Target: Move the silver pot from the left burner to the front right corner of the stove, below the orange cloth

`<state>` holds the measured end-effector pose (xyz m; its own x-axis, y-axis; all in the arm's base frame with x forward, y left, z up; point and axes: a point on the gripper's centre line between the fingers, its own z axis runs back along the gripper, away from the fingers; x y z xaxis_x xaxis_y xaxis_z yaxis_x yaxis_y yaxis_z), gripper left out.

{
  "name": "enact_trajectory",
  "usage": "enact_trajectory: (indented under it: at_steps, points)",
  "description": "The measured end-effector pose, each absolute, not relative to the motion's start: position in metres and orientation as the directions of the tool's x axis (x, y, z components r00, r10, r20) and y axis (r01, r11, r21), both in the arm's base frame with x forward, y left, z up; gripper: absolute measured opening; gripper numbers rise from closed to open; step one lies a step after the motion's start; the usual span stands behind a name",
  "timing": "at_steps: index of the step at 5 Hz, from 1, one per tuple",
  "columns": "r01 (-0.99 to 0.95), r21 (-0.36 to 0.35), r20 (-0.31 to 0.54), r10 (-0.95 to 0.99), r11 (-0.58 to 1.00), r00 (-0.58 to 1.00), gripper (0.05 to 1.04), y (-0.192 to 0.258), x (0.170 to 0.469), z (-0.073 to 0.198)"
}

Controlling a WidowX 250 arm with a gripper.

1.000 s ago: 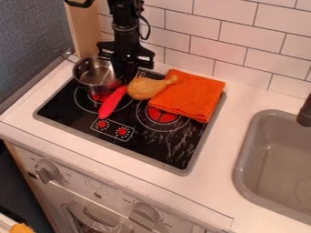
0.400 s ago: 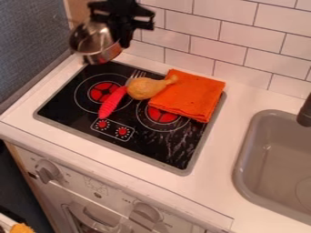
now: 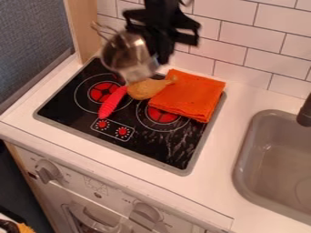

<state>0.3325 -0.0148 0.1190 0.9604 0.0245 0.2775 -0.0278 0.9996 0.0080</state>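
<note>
Pot (image 3: 124,59), one, silver metal: held up off the stove (image 3: 72,107), over its back part, tilted, with its wire handle at the upper left. Gripper (image 3: 157,57), one, black, two-finger: closed on the side of the pot at the right of the view, hanging from above before the tiled wall (image 3: 243,41). Drumstick (image 3: 141,90), toy, tan: lying on the stove, just below the pot in the view, narrow end at the orange cloth. Handle (image 3: 110,103), red, ribbed: lying aslant beside the drumstick, over the right side of the left burner. Cloth (image 3: 194,95), orange, folded: over the back right corner of the stove, partly covering the right burner (image 3: 162,116). Left burner (image 3: 104,92): red, ringed in white. Sink (image 3: 244,157), grey: set in the white counter (image 3: 213,164) at right, dark tap (image 3: 305,111) at its edge.
</note>
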Motion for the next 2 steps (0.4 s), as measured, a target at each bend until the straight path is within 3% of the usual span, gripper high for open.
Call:
enact_trajectory:
  at_steps: [2]
  points:
    - [-0.125, -0.058, 0.197, 0.134, 0.99, 0.971, 0.085, -0.07, 0.278, 0.083]
